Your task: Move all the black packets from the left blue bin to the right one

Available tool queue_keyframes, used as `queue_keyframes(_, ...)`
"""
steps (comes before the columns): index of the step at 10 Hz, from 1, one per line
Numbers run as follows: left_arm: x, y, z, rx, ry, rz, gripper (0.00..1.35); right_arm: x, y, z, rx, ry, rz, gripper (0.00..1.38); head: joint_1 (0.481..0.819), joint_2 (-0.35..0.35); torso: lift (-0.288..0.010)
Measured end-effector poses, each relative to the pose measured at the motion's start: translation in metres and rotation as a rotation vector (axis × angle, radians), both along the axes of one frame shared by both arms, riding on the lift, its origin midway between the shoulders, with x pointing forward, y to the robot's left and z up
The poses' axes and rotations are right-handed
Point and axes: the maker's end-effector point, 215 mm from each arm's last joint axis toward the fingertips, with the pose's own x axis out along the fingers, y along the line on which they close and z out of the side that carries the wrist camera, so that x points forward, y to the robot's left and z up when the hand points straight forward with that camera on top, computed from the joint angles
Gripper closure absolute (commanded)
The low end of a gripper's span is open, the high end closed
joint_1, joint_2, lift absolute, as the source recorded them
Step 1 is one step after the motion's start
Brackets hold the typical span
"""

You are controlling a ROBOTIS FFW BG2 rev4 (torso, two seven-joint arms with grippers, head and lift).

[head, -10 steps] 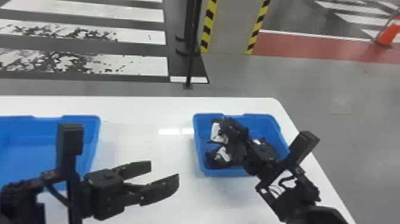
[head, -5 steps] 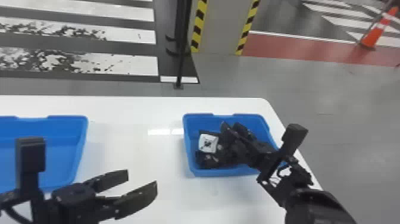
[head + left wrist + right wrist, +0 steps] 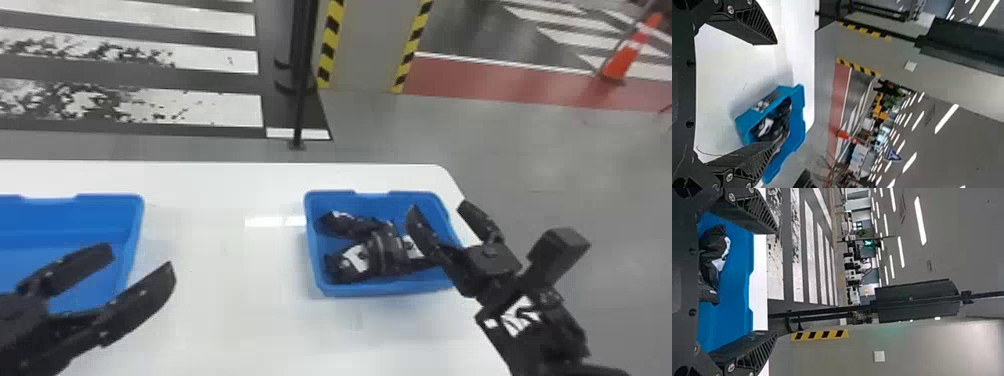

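Over on the white worktop (image 3: 240, 320), the black packets (image 3: 354, 257) lie heaped together in the right blue bin (image 3: 390, 288). The right gripper (image 3: 437, 206) is at that bin's right side, its fingers spread wide with nothing between them. The left gripper (image 3: 142, 257) has its fingers apart too, empty, by the right end of the left blue bin (image 3: 134, 220).
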Motion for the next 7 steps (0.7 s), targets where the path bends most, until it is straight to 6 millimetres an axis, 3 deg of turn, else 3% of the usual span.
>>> queue_keyframes(2,-0.010,0.065,0.005,0.088,-0.089,0.160,0.14,-0.040,0.029,0.018,0.003,-0.041,0.011,0.10,0.695,-0.079,-0.140)
queue_keyframes(3,-0.018,0.088,0.009,0.142,-0.136,0.219,0.14,-0.061,0.044,0.029,0.010,-0.065,0.016,0.10,0.695,-0.023,-0.140)
queue_keyframes(6,-0.035,0.107,0.019,0.173,-0.201,0.313,0.14,-0.113,0.057,0.063,-0.026,-0.092,0.010,0.10,0.695,0.036,-0.140)
queue_keyframes(7,-0.037,0.110,0.024,0.179,-0.214,0.341,0.14,-0.128,0.058,0.065,-0.030,-0.075,0.004,0.10,0.695,0.044,-0.140)
